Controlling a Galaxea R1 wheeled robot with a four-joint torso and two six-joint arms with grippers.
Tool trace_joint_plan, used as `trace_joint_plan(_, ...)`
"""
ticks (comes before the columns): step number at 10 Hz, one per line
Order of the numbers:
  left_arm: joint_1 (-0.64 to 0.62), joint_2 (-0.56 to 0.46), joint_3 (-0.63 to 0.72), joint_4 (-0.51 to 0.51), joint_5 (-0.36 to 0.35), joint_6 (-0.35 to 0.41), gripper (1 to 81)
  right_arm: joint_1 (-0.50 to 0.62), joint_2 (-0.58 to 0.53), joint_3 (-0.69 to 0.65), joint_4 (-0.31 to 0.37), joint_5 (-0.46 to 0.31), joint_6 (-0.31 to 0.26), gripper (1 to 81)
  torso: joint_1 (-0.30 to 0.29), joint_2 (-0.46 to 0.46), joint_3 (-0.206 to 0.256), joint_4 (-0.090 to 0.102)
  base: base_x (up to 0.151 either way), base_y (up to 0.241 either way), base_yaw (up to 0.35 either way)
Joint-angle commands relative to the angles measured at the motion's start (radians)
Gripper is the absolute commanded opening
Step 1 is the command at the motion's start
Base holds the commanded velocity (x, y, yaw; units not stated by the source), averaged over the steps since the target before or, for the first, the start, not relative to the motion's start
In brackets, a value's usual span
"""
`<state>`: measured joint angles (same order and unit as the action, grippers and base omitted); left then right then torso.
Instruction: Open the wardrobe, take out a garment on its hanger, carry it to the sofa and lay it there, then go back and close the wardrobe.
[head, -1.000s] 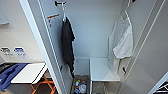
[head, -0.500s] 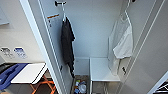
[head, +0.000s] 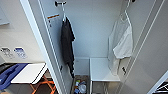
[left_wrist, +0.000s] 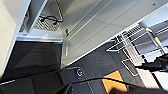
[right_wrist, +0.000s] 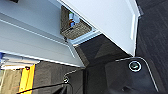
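White doors of the wardrobe (head: 47, 50) stood wide open, and the garment (head: 121, 43) hung on its hanger (head: 124, 15) at the right side of the interior, its long axis vertical, above a low white shelf (head: 101, 70). A black shirt (head: 67, 42) hung well apart at the left. Judged from that placement, the right arm lay nearer the T-shirt. Whether either end effector was released or clenched could not be told.
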<state>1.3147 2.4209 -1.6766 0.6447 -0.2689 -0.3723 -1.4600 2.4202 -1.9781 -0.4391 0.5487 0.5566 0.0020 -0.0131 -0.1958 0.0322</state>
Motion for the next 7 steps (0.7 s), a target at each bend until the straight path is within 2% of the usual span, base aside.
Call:
trace_joint_plan(1, -0.030, 0.052, -0.084, 0.001, -0.008, -0.068, 81.1, -0.007, 0.065, -0.088, -0.023, -0.050, 0.013, 81.1, 0.000, 0.000, 0.000, 0.000, 0.000, 0.000, 0.000)
trace_joint_plan(5, -0.025, 0.135, -0.304, 0.001, -0.191, -0.246, 81.1, -0.052, 0.217, -0.274, -0.043, -0.101, 0.014, 81.1, 0.000, 0.000, 0.000, 0.000, 0.000, 0.000, 0.000)
trace_joint_plan(7, -0.025, 0.192, -0.425, 0.003, -0.233, -0.335, 81.1, -0.070, 0.256, -0.297, -0.049, -0.101, 0.013, 81.1, 0.000, 0.000, 0.000, 0.000, 0.000, 0.000, 0.000)
